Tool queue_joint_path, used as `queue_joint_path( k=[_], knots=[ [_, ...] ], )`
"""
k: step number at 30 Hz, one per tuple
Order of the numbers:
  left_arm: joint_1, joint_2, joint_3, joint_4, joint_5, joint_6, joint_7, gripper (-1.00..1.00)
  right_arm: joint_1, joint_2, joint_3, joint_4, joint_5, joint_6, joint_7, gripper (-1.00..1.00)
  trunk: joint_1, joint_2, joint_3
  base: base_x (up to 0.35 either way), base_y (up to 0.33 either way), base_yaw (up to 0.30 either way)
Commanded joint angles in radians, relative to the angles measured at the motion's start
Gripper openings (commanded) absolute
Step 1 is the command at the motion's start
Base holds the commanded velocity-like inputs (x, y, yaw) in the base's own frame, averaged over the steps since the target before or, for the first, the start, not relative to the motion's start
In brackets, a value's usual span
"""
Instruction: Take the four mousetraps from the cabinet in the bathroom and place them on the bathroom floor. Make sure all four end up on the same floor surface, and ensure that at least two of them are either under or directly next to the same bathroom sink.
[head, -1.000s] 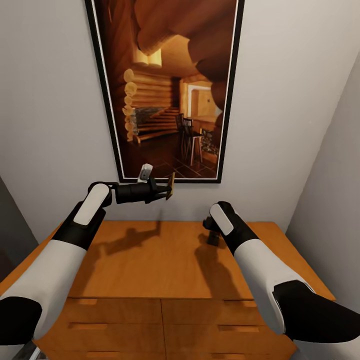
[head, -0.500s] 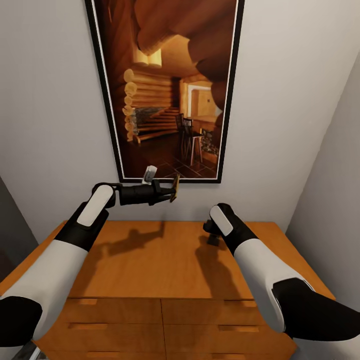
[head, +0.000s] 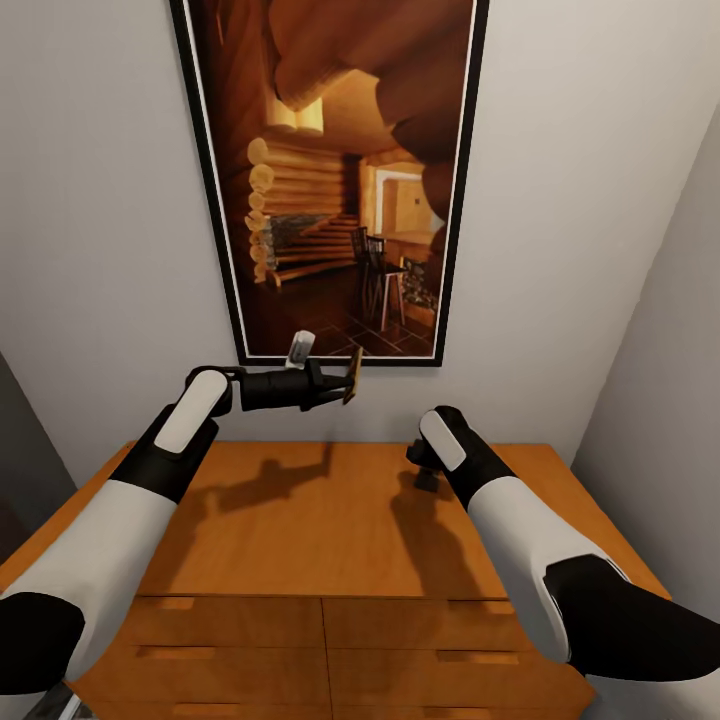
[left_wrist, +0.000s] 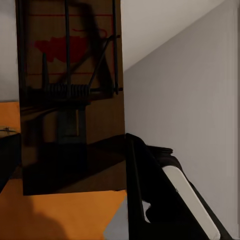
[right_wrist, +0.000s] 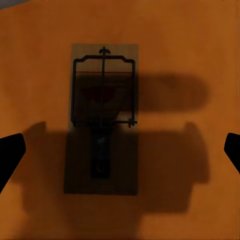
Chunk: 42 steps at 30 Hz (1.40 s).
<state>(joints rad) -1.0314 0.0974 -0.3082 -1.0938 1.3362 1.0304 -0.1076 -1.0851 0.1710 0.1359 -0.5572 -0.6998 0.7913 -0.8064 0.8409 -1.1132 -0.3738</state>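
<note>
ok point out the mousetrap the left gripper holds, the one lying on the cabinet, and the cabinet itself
held mousetrap (left_wrist: 70, 100), left wrist view, on its wooden board by the spring
lying mousetrap (right_wrist: 102, 117), right wrist view, middle of the board
cabinet (head: 300, 540), head view, bare part of its flat top

Black-framed picture (head: 330, 180) of log-cabin interior on pale grey wall (head: 560, 200); side wall (head: 670, 420) at right.

One mousetrap (head: 351, 374) held aloft; another mousetrap (right_wrist: 103, 118) flat on cabinet (head: 330, 520).
</note>
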Motion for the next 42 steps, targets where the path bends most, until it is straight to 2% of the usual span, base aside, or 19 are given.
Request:
queue_joint_path(
  k=[1,8,29,33,42],
  knots=[
    [-0.001,0.001,-0.001,0.0,-0.009,0.0,-0.011,-1.0,-0.001,-0.001,0.005,-0.001,-0.01,0.002,-0.01,1.0,0.0,-0.001,-0.001,0.0,0.0,0.0],
    [-0.001,0.001,-0.002,0.0,0.002,0.0,-0.011,-1.0,-0.001,-0.001,0.005,0.0,-0.01,0.002,-0.011,1.0,0.0,-0.001,-0.001,0.0,0.0,0.0],
    [-0.001,0.001,-0.002,0.0,0.004,-0.001,-0.011,-1.0,-0.001,0.001,0.007,0.045,-0.007,0.003,-0.01,1.0,0.0,-0.001,-0.001,0.0,0.0,0.0],
    [-0.001,0.001,-0.002,0.0,0.004,-0.001,-0.01,-1.0,-0.001,0.001,0.008,0.047,-0.006,0.003,-0.01,1.0,0.015,-0.029,-0.014,0.0,0.0,0.0],
    [-0.001,-0.002,-0.02,0.001,0.003,-0.001,-0.009,-1.0,-0.001,0.002,0.011,0.048,-0.004,0.003,-0.01,1.0,0.015,-0.029,-0.014,0.0,0.0,0.0]
  ],
)
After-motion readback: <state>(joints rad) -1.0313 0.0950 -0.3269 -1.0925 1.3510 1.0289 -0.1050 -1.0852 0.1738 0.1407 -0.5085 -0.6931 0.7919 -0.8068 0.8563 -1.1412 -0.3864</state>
